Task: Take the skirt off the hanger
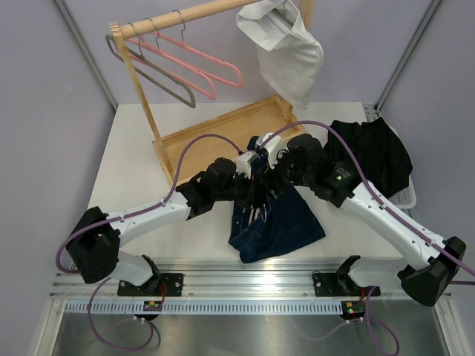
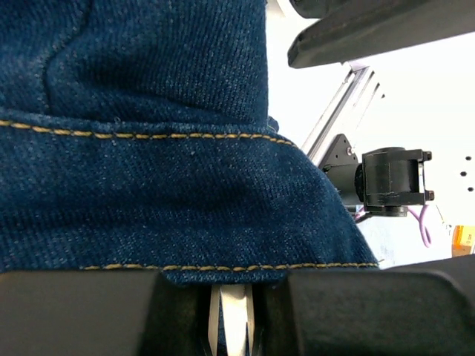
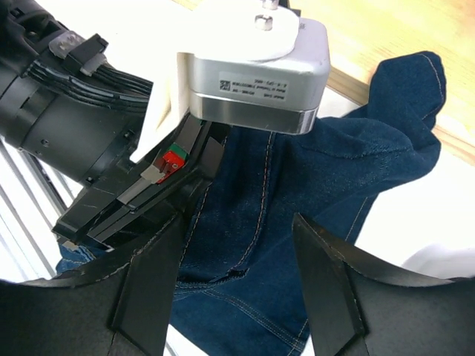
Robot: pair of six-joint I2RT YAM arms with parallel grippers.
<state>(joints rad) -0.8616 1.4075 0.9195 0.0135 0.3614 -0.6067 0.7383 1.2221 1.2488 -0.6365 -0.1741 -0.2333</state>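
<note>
A denim skirt (image 1: 278,226) lies crumpled on the white table (image 1: 133,163) in the middle of the cell, between the two arms and just in front of a shallow wooden tray (image 1: 223,130). Its lower part spreads toward the near edge and one fold reaches up to the tray's rim. The left gripper (image 1: 249,189) is clenched on the skirt's upper edge. From its wrist camera, a band of blue cloth with yellow stitching fills the view and runs down into the narrow slot between the fingers, where a pale sliver of something shows that cannot be made out. Whether a hanger is in the cloth cannot be told. The right gripper (image 1: 271,174) hangs just beside the left one, above the same bunch of denim, its fingers (image 3: 326,282) spread apart with nothing between them and only the skirt below. Behind the tray stands a wooden rack (image 1: 141,81), with two pink hangers (image 1: 200,63) and a grey hanger (image 1: 159,78) on its rail. A white garment (image 1: 286,48) is draped at the rail's right end. On the right of the table, a black garment (image 1: 371,152) is heaped over a white basket (image 1: 408,196).
</note>
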